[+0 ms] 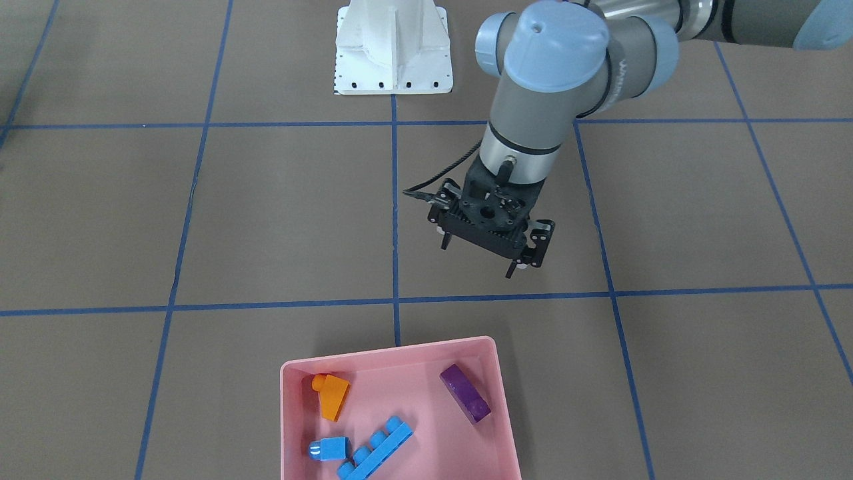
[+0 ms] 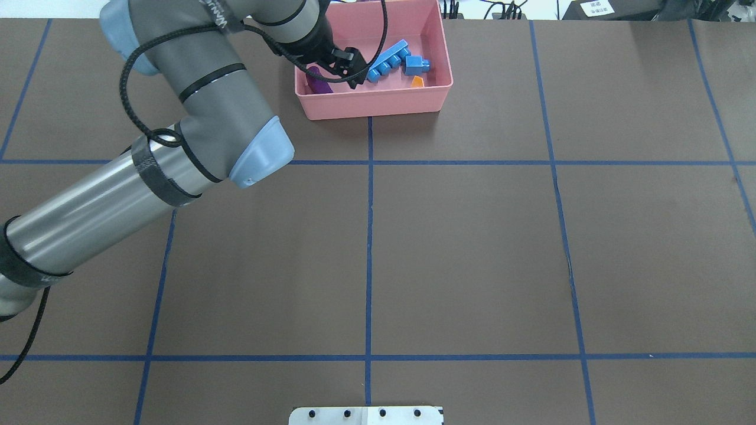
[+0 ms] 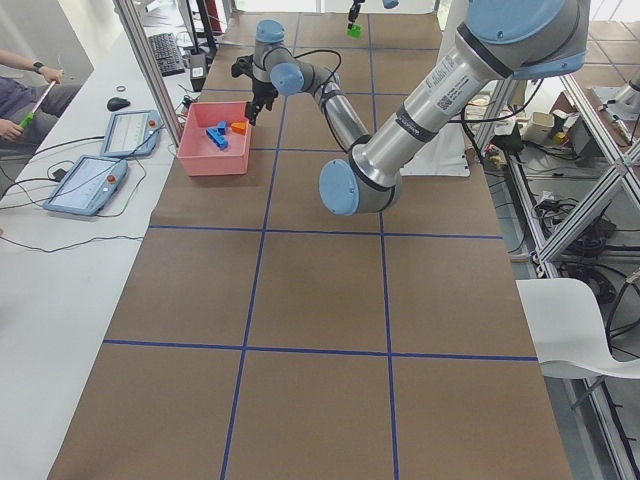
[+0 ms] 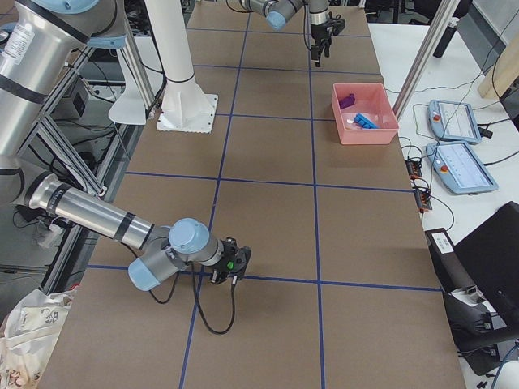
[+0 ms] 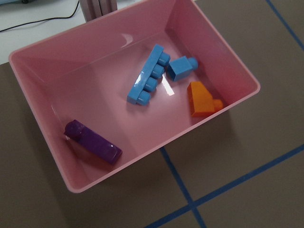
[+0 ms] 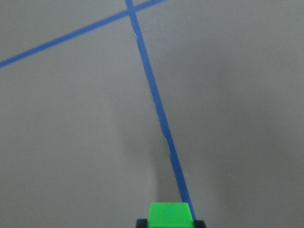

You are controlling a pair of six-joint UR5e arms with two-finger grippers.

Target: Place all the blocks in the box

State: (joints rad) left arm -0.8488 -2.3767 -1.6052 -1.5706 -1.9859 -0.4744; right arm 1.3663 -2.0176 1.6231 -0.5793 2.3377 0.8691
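**Right arm, nearest from the table's right end.** You see the right gripper low over the brown table, beside a blue tape line. Its jaws are drawn in narrow on the green block, with a black pad pressed to each flank of the brick. Whether the block rests on the table or hangs just above it cannot be told from these views.

**Box, farther along the table.** The pink box sits flat at the table's far edge from the robot, well apart from the right gripper. Four blocks lie on its floor:
- The orange block lies against the wall on the robot's right.
- The small blue block lies just beside one end of the long blue block.
- The long blue block lies slantwise near the middle of the floor.
- The purple block lies alone toward the wall on the robot's left.

**Left arm, farthest.** The left gripper hangs above the table near the box, pointing downward. Note that its jaws stand wide apart, with nothing between them. Its fingers touch neither the box nor any block.
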